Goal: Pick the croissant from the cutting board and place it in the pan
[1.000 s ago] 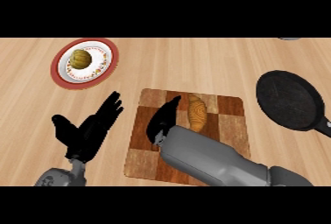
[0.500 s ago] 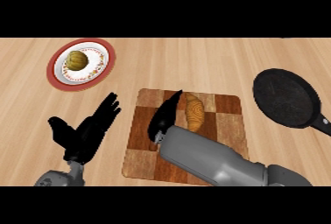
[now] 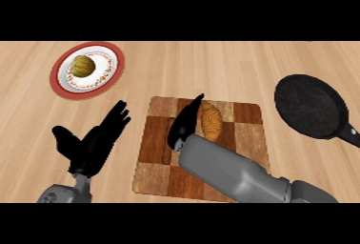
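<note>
Croissant [image 3: 211, 121] lying on cutting board [image 3: 243, 143], just right of right hand [image 3: 184, 126] fingers [image 3: 193, 107]: extended, uncurled, alongside its left edge. Left hand [image 3: 91, 143] open, resting over worktop [image 3: 211, 66]. Pan [image 3: 309, 107] well right.

Croissant [image 3: 212, 122]: its left flank sits behind my right hand [image 3: 184, 125]; I can't tell whether my fingers touch it. Board [image 3: 246, 143]: my right forearm covers the middle and lower right. Pan [image 3: 310, 106]: handle runs off the right edge. My left forearm is cut at the lower edge. Food on the plate [image 3: 65, 85]: a round, ribbed yellow-green melon.
</note>
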